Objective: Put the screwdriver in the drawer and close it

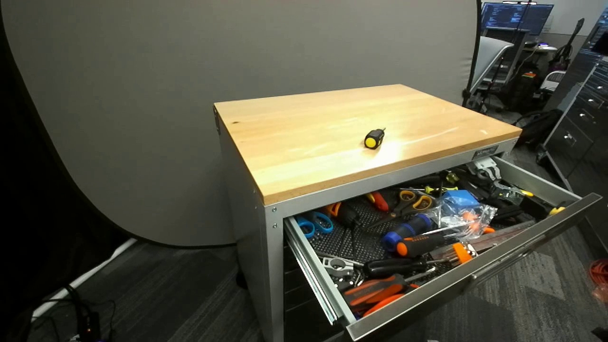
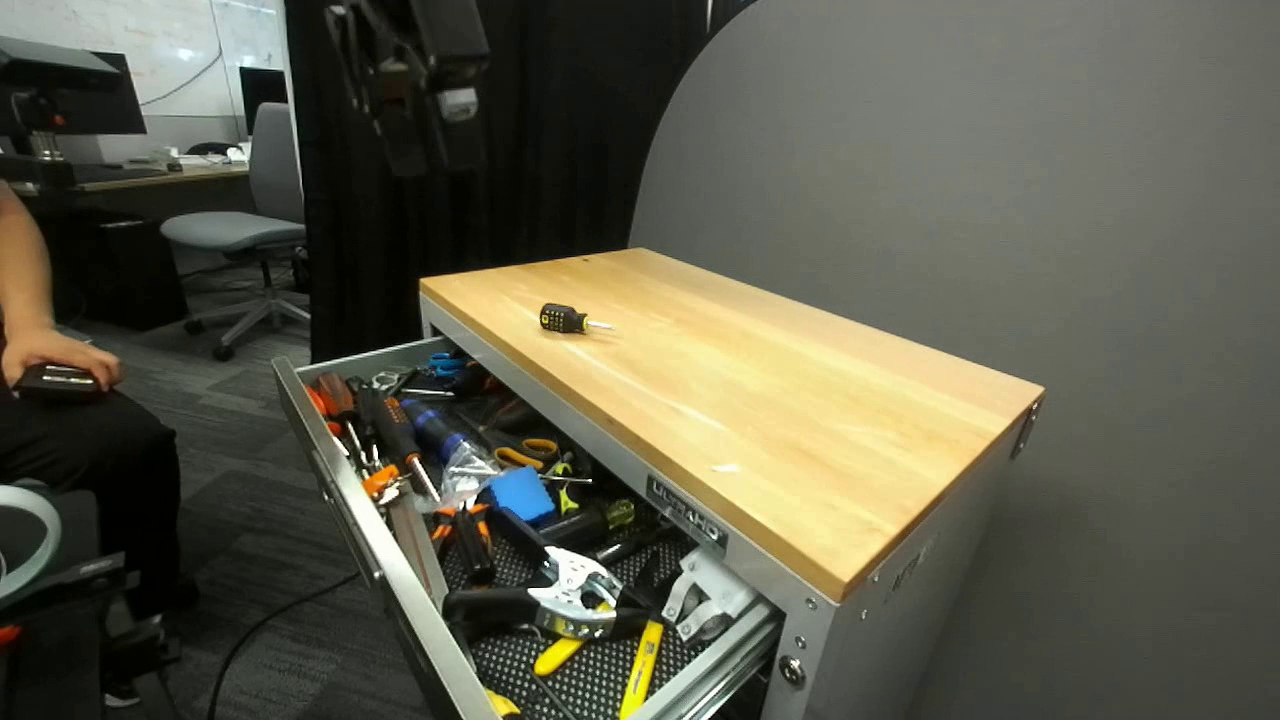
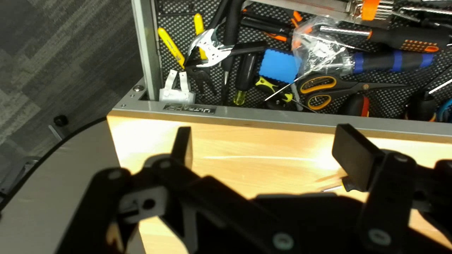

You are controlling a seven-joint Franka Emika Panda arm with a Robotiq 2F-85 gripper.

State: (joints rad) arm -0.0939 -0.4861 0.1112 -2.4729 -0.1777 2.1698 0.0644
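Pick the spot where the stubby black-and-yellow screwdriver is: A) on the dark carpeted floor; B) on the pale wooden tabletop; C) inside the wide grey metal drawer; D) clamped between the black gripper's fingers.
B: in both exterior views the stubby black-and-yellow screwdriver lies on the pale wooden tabletop, outside the wide grey metal drawer, which stands open below.

We see black-and-orange scissors (image 3: 353, 85) near a clear plastic bag (image 3: 319, 49) and a blue rectangular block (image 3: 279, 66), a grey office chair (image 2: 235, 230) in the background
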